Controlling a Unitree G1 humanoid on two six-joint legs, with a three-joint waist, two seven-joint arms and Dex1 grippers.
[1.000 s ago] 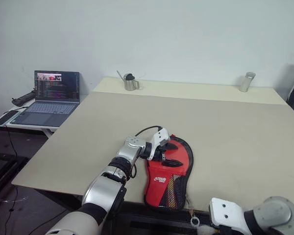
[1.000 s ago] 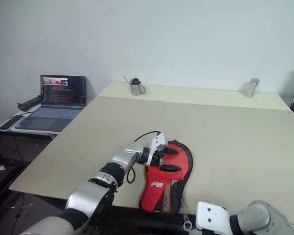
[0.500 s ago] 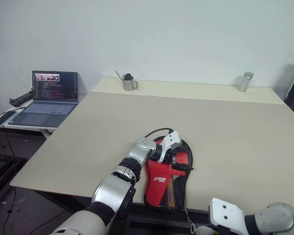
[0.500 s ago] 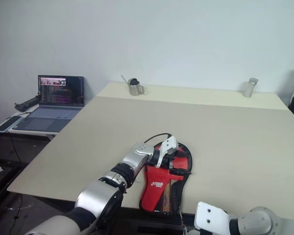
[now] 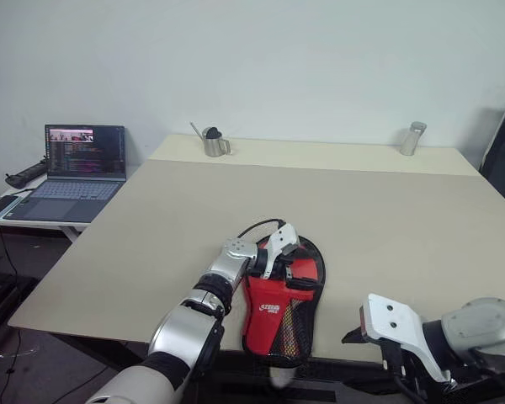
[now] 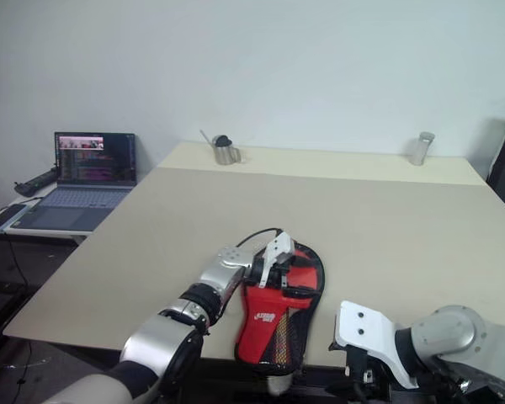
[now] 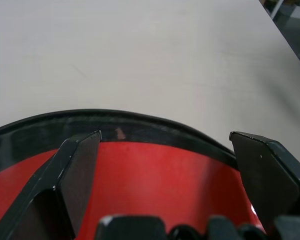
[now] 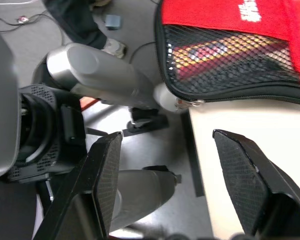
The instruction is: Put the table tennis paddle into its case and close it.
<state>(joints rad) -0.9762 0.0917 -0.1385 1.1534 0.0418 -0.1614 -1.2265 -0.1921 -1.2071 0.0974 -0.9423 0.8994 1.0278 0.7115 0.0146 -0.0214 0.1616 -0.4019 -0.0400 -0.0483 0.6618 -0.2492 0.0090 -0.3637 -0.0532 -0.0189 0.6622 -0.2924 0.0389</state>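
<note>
The case (image 5: 279, 313) lies closed at the table's front edge, red outside, and its black mesh pocket end (image 8: 230, 55) hangs over that edge. A striped handle of the table tennis paddle (image 8: 217, 49) shows through the mesh. My left gripper (image 5: 300, 269) is open above the round end of the case, fingers (image 7: 80, 165) spread over the red surface inside the black rim. My right gripper (image 8: 167, 136) is open and empty, just off the front edge, below and right of the case.
The beige table (image 5: 387, 210) stretches wide behind and right of the case. A metal pitcher (image 5: 210, 141) and a metal cylinder (image 5: 411, 138) stand at its far edge. A laptop (image 5: 71, 164) sits on a low side table at the left.
The camera has shifted. My right arm has risen to the level of the table's front edge. The left gripper stays open over the case.
</note>
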